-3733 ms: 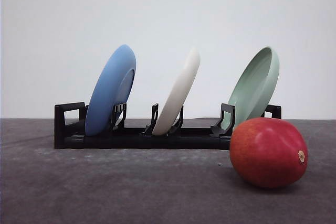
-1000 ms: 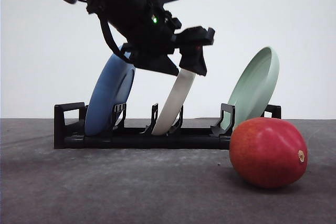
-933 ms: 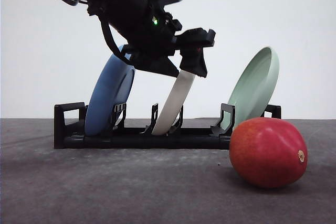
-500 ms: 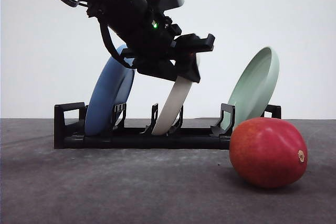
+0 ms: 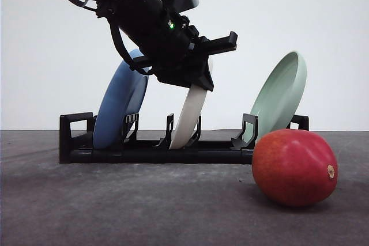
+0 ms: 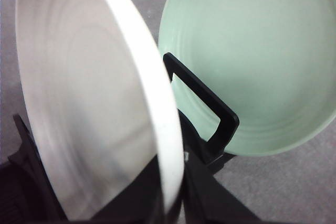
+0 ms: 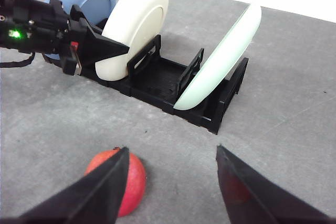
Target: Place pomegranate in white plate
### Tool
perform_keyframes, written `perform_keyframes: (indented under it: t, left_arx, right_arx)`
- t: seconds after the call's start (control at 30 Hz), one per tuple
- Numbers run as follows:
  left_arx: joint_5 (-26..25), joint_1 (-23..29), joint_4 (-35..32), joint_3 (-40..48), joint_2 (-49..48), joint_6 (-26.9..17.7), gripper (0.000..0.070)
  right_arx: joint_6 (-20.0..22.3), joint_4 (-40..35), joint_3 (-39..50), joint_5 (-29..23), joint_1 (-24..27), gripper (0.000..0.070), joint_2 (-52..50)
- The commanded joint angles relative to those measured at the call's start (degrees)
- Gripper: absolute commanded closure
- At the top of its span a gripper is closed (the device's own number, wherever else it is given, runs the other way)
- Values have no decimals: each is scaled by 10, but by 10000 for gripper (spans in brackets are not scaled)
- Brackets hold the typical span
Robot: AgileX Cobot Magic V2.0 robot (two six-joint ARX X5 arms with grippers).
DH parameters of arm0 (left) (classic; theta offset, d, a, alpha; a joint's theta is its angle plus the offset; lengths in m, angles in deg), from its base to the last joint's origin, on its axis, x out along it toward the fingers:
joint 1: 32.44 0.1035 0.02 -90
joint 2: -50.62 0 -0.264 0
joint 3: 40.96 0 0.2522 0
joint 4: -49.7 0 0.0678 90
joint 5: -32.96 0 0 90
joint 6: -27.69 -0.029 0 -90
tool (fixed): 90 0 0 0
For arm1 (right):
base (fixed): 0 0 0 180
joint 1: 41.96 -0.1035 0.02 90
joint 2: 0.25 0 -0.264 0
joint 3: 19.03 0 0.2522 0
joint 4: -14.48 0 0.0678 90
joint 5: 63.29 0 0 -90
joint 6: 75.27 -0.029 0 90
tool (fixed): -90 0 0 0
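Observation:
The pomegranate lies on the grey table at the front right, red with a small crown nub; it also peeks out behind one finger of my right gripper, which hovers open above the table. The white plate stands tilted in the middle slot of a black rack. My left gripper sits at this plate's upper rim. In the left wrist view the plate's rim runs between the dark fingers, which press against it on both sides.
A blue plate leans in the rack's left slot and a pale green plate in the right slot, just behind the pomegranate. The left arm hangs over the blue plate. Bare table lies in front of the rack.
The left arm came in from the upper left onto the white plate's top. Over the last second its fingers moved slightly down at the rim; the plate now stands slightly more upright.

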Motion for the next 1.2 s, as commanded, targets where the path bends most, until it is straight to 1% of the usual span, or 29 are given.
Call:
perform_keyframes:
  t: [0.0,0.33,0.73,0.83,0.97,1.17]
  left_arx:
    - [2,-5,1,-12,2,34,690]
    - [2,-5,5,-12,-32,38,690]
    - [-3,-5,10,-12,-101,39,690]
    - [-18,-5,24,-12,-121,53,690]
    - [-59,-6,52,-12,-155,77,690]
    - [-65,-24,109,-12,-224,83,690]
  right_arx:
    - [4,-6,-8,2,-2,363,1]
    - [4,-6,-8,2,-2,363,1]
    - [4,-6,-8,2,-2,363,1]
    - [4,-6,-8,2,-2,363,1]
    - [4,-6,-8,2,-2,363,1]
    - [2,-6,-8,2,-2,363,1]
